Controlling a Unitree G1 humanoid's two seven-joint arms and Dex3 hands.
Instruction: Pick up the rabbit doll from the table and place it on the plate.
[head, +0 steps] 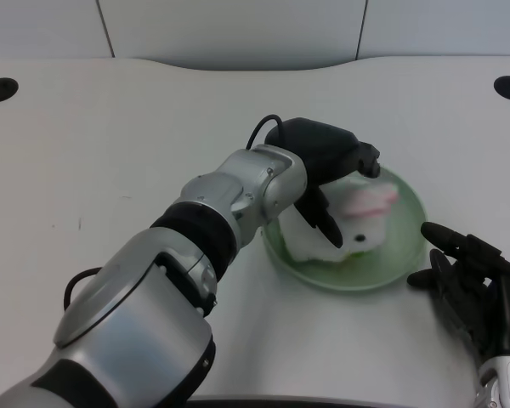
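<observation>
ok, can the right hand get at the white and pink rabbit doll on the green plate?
Probably not cleanly: the left hand lies over the white and pink rabbit doll on the green plate, though the right hand sits beside it.

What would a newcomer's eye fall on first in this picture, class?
The big silver left arm sweeps from bottom left to the centre. Its black left hand is over a white and pink doll lying on a green plate, right of centre. Whether the hand grips the doll is unclear.

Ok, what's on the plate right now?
The rabbit doll lies on the green plate, with the left hand over it. The hand covers the doll's left part and the plate beneath.
</observation>
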